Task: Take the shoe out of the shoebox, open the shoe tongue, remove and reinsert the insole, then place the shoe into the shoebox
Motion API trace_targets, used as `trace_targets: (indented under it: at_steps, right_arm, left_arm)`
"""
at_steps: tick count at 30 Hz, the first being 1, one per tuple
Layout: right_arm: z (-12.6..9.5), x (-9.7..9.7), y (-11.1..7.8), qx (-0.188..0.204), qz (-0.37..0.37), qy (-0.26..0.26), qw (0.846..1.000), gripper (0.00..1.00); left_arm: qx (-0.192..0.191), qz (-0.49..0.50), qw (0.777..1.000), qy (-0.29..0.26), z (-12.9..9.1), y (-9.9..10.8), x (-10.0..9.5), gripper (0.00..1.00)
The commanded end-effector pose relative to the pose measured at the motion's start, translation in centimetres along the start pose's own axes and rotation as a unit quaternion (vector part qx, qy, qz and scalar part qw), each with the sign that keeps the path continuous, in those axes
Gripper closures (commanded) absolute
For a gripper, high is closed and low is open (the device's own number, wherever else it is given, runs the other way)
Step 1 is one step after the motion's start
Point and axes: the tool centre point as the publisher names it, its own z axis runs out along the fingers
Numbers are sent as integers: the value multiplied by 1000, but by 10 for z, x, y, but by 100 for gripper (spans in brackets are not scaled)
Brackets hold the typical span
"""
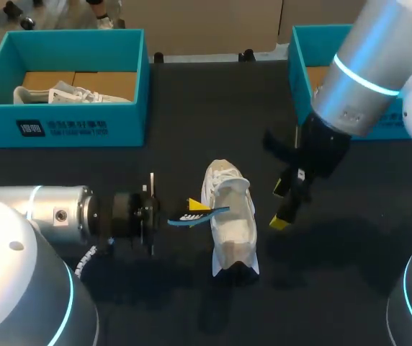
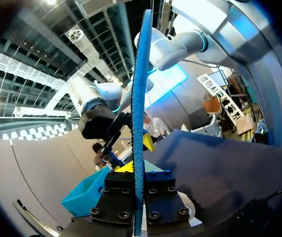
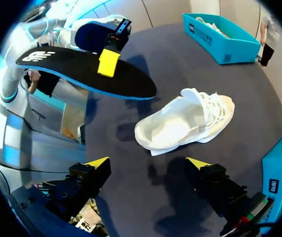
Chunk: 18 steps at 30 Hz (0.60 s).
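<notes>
Left tool: my left tool (image 1: 196,207) was clamped on the flat black insole with a blue rim (image 1: 200,215), a yellow tip against each face. In its own wrist view the insole (image 2: 141,108) stood edge-on, rising out of the left tool (image 2: 139,165).
Insole: it was held off the black counter (image 1: 191,108), its free end reaching the white sneaker (image 1: 231,223). I could not tell whether they touched.
Right tool: my right tool (image 1: 281,205) hung just beside the sneaker on its other side. Its fingers were spread wide, with nothing between them or against them. From its wrist the right tool (image 3: 147,163) looked down on the sneaker (image 3: 185,123) and the insole (image 3: 82,69).
Sneaker: it lay out on the counter, between the two tools and well apart from both boxes.
Boxes: an open teal cardboard shoebox (image 1: 62,126) sat at the far left with a second white shoe (image 1: 69,94) inside. Another teal box (image 1: 303,65) sat at the far right.
Writing: there was a white logo and a line of print on the left shoebox's front wall, and a white mark on the insole's top face. Both were too small for me to make out.
</notes>
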Motion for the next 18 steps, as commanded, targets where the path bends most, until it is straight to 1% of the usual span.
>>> trace_targets:
  at_steps: [1,7,8,9,13,15,18]
  right_arm:
    - [4,3,-4,-5,0,-3,1000,0]
    - [4,3,-4,-5,0,-3,1000,0]
    - [4,3,-4,-5,0,-3,1000,0]
    - [6,2,-3,-11,-6,-5,1000,0]
    - [24,1,-9,-30,-18,-6,999,0]
    - [33,-1,-11,-36,-16,-3,999,0]
    - [40,0,-12,-40,-24,-12,999,0]
  left_arm:
    - [-6,0,1000,-5,4,-6,4,100]
    - [-6,0,1000,-5,4,-6,4,100]
    - [-3,2,1000,-2,8,-4,6,100]
    - [5,4,1000,9,11,-3,9,100]
    - [35,-9,999,10,11,2,13,100]
    - [40,-15,999,9,9,6,13,100]
    - [41,-35,999,4,5,10,12,100]
